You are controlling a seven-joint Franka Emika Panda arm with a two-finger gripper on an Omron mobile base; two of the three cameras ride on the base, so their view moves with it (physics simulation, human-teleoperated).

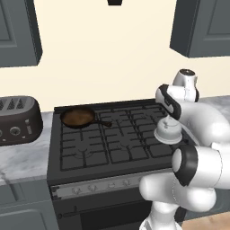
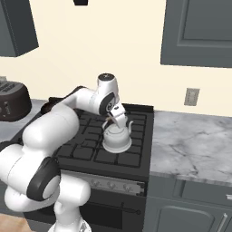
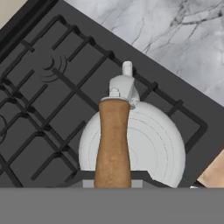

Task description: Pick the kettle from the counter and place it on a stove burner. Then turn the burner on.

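Cream kitchen wall, dark grey cabinets above. Black range set into the counter, marble to both sides. Kettle over the grates at the range's front right corner, by the counter edge; cannot tell if it rests on them. Gripper pinched shut on the kettle's brown handle. Frying pan on the back left burner. Toaster on the left counter.
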